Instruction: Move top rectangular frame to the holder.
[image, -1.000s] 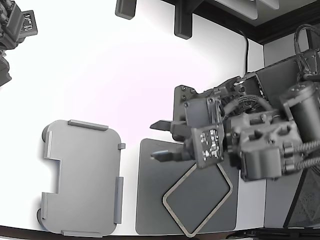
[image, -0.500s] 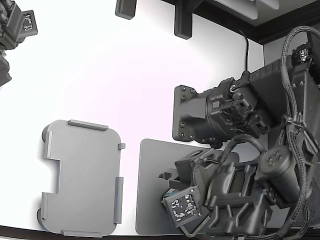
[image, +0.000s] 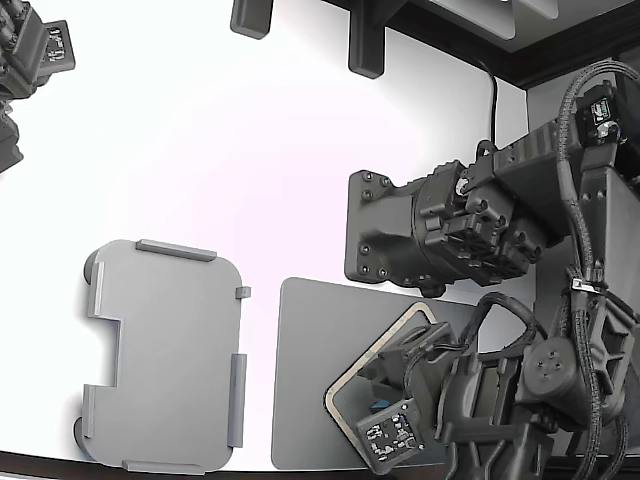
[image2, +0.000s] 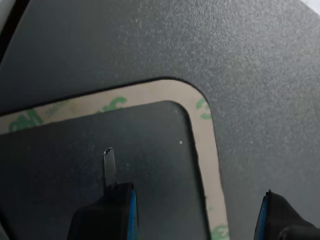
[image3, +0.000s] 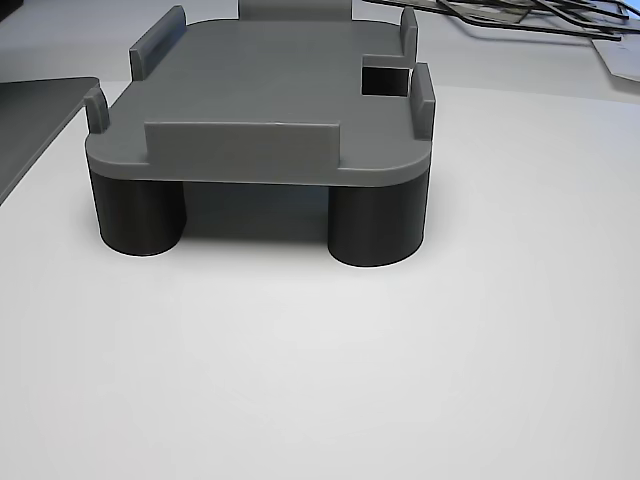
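Observation:
The thin beige frame (image: 375, 352) lies skewed on the dark grey mat (image: 310, 350) at the exterior view's lower right; my arm covers most of it. The wrist view shows one rounded corner of the frame (image2: 200, 107) with green lettering on it. My gripper (image2: 195, 212) is open and low over the frame. One side strip of the frame runs between my two fingers (image2: 107, 217), which have blue pads, and a thin metal blade (image2: 108, 162) sticks out from one finger. In the exterior view my gripper (image: 372, 398) shows under the wrist. The light grey holder (image: 160, 355) stands empty at the left.
The holder (image3: 270, 100) rests on dark round legs, with raised tabs along its edges. A second arm (image: 30, 60) is at the exterior view's top left. A dark motor block (image: 400, 230) stands above the mat. Thin frames (image3: 520, 20) lie behind the holder.
My arm has swung down from the mat's upper edge to low over the frame. In the last half second it shifted right, uncovering the frame's upper-left edge.

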